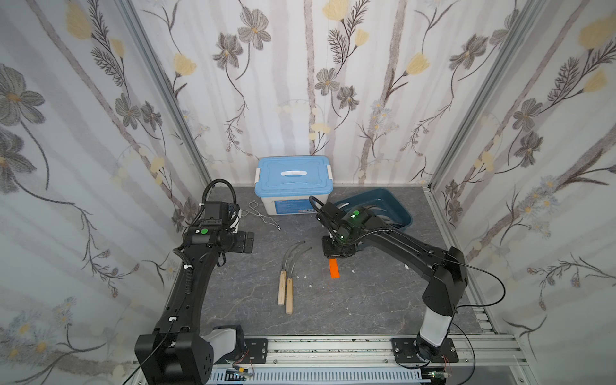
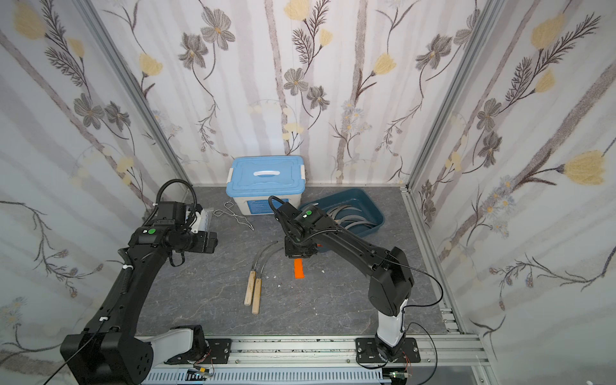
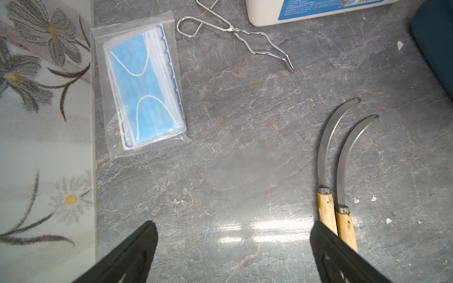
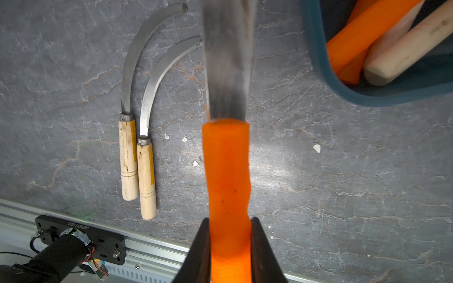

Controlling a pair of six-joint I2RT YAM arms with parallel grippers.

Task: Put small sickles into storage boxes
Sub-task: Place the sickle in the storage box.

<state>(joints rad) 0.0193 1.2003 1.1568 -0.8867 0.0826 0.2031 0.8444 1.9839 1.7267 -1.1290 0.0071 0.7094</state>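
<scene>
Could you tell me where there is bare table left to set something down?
Bare: the front strip of table between the wooden sickles and the right arm, and the stretch between the mask pack and those sickles. Crowded: the back, with tongs, white box and tray.
</scene>
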